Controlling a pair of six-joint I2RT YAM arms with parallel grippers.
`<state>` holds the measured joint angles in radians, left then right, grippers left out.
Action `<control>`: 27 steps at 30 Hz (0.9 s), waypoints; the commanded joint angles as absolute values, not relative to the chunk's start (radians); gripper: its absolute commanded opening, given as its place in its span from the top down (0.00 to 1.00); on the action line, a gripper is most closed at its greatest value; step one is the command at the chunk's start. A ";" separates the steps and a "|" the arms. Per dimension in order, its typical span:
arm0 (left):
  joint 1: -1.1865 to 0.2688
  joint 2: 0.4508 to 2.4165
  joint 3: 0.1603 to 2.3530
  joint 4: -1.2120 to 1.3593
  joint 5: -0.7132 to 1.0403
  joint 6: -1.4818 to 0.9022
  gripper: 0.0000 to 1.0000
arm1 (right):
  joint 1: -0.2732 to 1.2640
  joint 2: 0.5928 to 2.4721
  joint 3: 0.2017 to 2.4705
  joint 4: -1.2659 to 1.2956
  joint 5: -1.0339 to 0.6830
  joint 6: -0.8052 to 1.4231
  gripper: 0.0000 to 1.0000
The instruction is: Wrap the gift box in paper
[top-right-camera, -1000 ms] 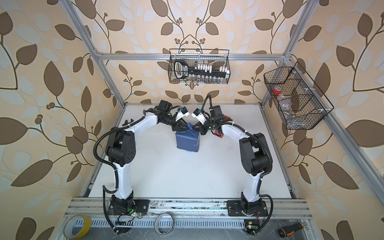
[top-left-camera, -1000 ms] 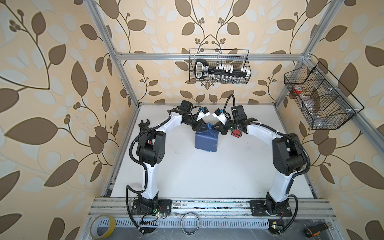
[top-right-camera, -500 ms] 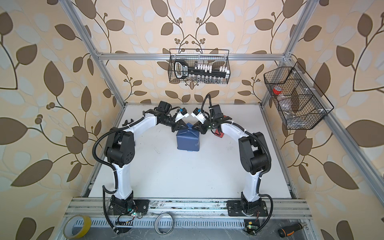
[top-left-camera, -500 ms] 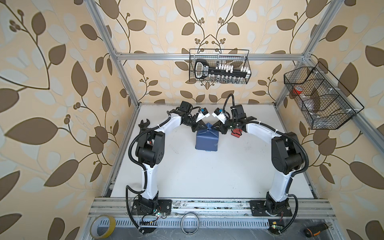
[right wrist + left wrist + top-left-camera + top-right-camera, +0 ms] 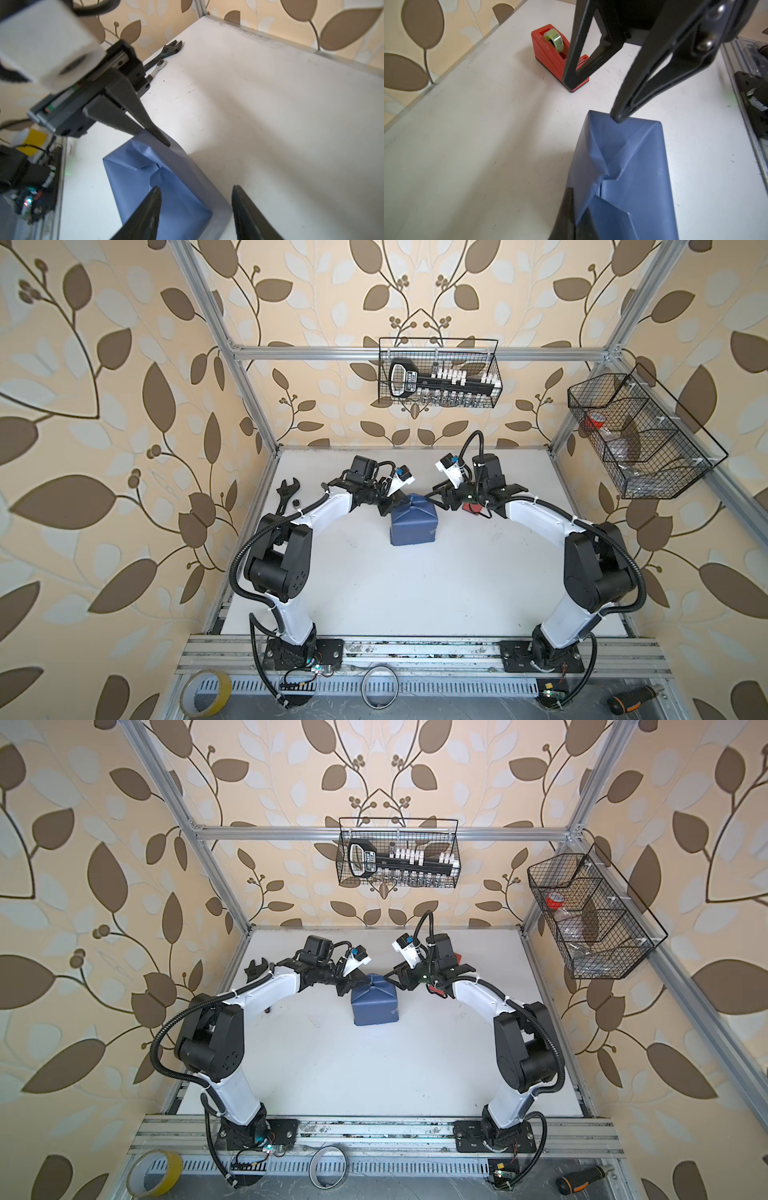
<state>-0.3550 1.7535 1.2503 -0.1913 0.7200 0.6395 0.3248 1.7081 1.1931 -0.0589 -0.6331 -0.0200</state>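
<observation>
The paper (image 5: 412, 523) (image 5: 374, 1003) is slate-blue and folded into a parcel on the white table (image 5: 415, 593); the gift box is hidden inside it. My left gripper (image 5: 388, 508) (image 5: 351, 986) (image 5: 577, 207) is shut on a raised paper fold at the parcel's far left end, also visible in the right wrist view (image 5: 160, 139). My right gripper (image 5: 436, 497) (image 5: 392, 975) (image 5: 195, 207) stands open at the parcel's far right end, its fingers apart above the paper (image 5: 166, 187) and holding nothing. The left wrist view shows its fingertips (image 5: 618, 118), one just above the paper's (image 5: 629, 166) edge.
A red tape dispenser (image 5: 550, 52) (image 5: 471, 508) sits behind my right gripper. A black wrench (image 5: 286, 493) (image 5: 170, 49) lies by the table's left edge. Wire baskets (image 5: 438, 373) (image 5: 640, 435) hang on the back and right walls. A tape roll (image 5: 205, 691) lies off the front rail.
My right gripper has opened, released the paper and drawn back slightly to the right. My left gripper has closed on the paper fold.
</observation>
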 commanded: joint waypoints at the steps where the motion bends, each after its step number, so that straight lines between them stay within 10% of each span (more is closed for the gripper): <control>1: -0.371 1.676 1.198 -0.080 0.683 0.642 0.96 | 0.321 1.696 1.151 0.011 -0.546 0.206 0.40; 10: -0.394 1.636 1.121 -0.009 0.616 0.676 0.95 | 0.351 1.733 1.126 0.054 -0.430 0.566 0.20; 27: -0.407 1.641 1.102 -0.006 0.585 0.714 0.86 | 0.399 1.766 1.105 0.076 -0.400 0.690 0.17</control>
<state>-0.3943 1.6821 1.1202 -0.0238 0.5903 0.6838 0.3935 1.7725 1.1351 0.0528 -0.4137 0.6575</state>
